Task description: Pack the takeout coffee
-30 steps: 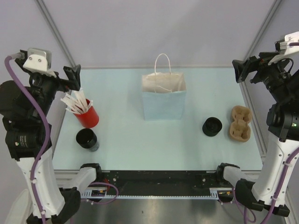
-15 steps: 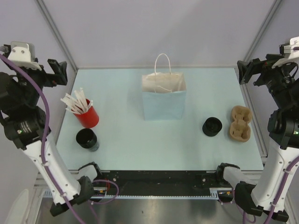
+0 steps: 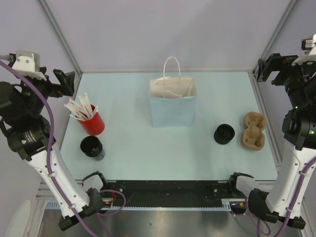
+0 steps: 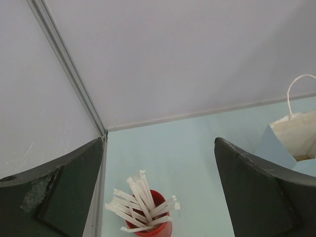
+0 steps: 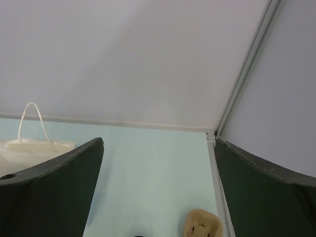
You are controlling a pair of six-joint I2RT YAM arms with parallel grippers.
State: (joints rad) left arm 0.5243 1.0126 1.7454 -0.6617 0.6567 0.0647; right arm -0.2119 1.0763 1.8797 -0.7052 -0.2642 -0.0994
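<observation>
While both arms hang raised at the table's outer corners, the takeout order sits spread across the pale blue table (image 3: 163, 153): an open paper bag (image 3: 173, 104) stands upright at the middle rear, one black coffee cup (image 3: 92, 147) rests near the left front beside a red cup of wrapped straws (image 3: 87, 117), a second black cup (image 3: 224, 134) sits to the right, and a brown pulp cup carrier (image 3: 254, 130) lies just beyond it toward the right edge, its long axis running front to back. The left gripper (image 3: 65, 81) hovers above the table's left rear corner, its jaws spread wide and holding nothing, as the left wrist view confirms; the right gripper (image 3: 269, 68) hangs likewise agape and empty over the right rear corner. The relation that counts: the right-hand cup and carrier lie forward of and below the right gripper, on its side of the bag, while the left-hand cup lies forward of the left gripper, past the straws. Nothing can be seen inside the bag from above, so whether anything is packed cannot be told.
</observation>
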